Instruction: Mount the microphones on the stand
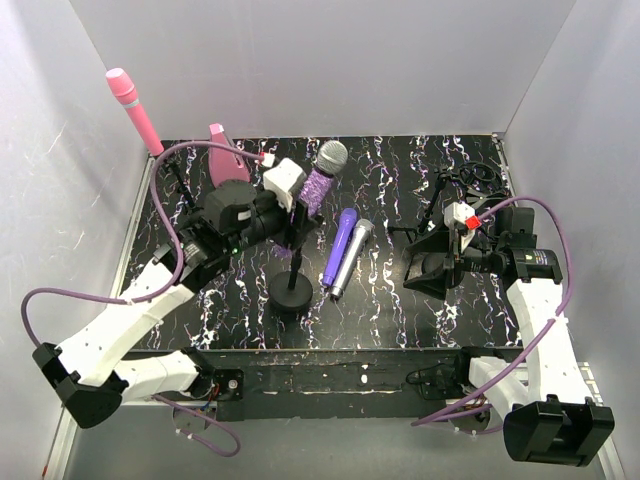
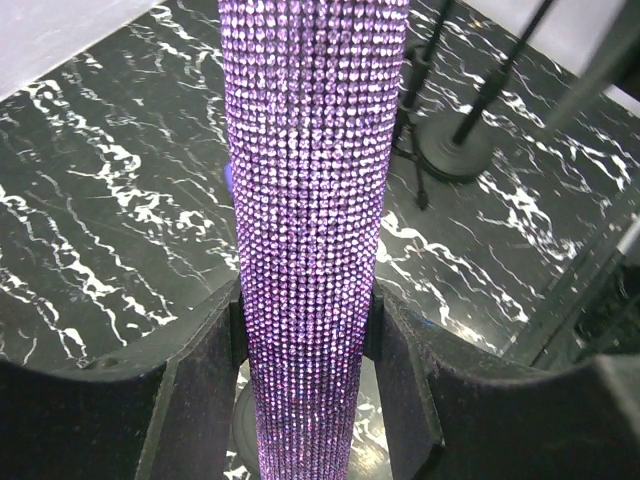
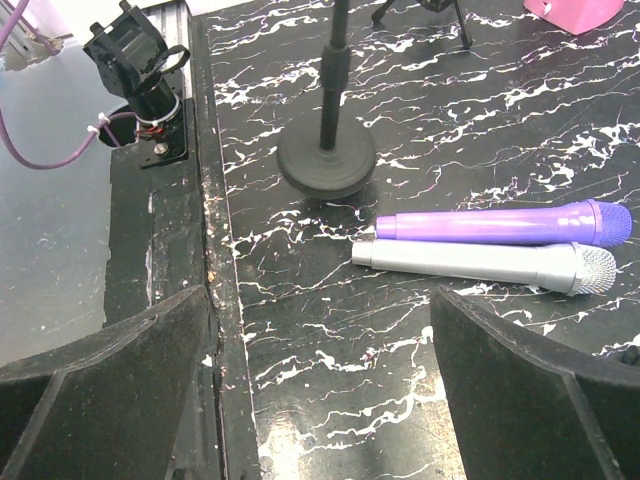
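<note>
The left gripper is clenching the glittery purple microphone with the silver mesh head, holding it tilted above the black round-based stand. The right gripper is hanging spread wide and empty near the plain purple microphone and the silver-grey microphone, which are lying side by side on the black marbled table.

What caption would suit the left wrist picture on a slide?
Left hand clamps the glittery purple microphone over the black marbled table, a round stand base beyond.
</note>
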Controlling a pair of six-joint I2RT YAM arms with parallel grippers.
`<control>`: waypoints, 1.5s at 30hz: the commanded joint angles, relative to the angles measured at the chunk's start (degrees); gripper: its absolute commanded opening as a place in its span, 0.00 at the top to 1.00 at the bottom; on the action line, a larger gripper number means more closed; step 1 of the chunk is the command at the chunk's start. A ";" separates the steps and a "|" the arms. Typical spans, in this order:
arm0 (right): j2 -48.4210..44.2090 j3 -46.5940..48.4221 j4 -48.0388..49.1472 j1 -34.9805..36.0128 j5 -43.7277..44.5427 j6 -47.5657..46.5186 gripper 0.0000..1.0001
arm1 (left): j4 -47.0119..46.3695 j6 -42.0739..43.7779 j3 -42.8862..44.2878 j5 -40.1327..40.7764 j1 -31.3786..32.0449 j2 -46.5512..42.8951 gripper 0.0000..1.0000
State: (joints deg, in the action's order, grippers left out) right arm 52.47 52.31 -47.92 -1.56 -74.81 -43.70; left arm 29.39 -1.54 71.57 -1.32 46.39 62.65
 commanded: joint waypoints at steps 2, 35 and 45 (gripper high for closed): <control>0.00 -0.28 1.16 -0.46 -1.13 0.02 0.02 | -9.17 -0.66 3.84 -4.91 -7.53 -0.08 0.95; 0.62 -0.72 1.60 -0.55 -1.31 0.37 0.02 | -15.76 -0.75 -0.73 -10.19 -26.61 1.86 0.95; 0.71 -0.72 1.69 -0.55 -1.31 0.37 0.02 | -16.11 0.57 -1.52 -9.40 -28.46 2.03 0.95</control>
State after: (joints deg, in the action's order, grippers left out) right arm 52.99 51.64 -47.75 -1.87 -74.78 -43.53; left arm 20.47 -2.24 69.69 -10.59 18.83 66.28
